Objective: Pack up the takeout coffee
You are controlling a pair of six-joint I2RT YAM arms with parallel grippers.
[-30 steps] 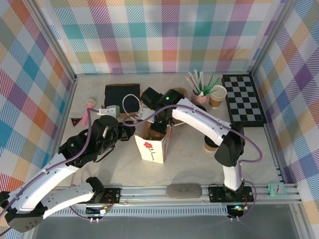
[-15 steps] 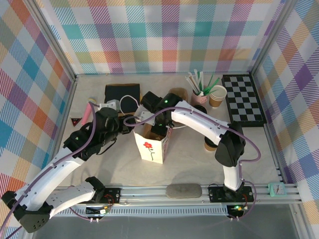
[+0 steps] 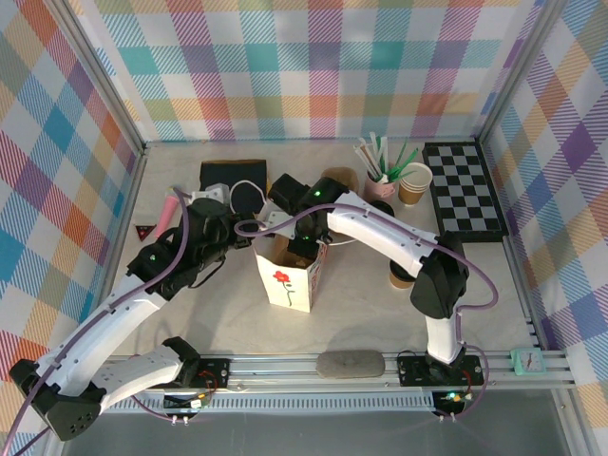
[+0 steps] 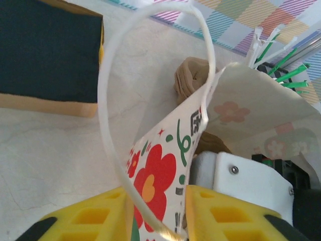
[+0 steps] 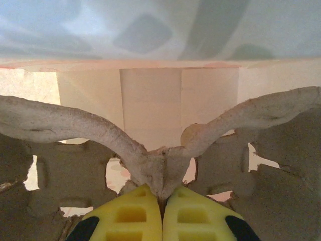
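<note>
Reaching for bag (image 4: 165, 165): left tool (image 4: 155, 216) | right tool (image 5: 163, 213) pinching carrier (image 5: 160, 165)

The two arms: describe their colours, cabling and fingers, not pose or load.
Both arms have white link shells with black joint housings. A purple cable loops along each. A green light glows on the right arm's black wrist housing. The left gripper and right gripper have yellow fingers with recessed square pockets and black patches on the outer sides.
</note>
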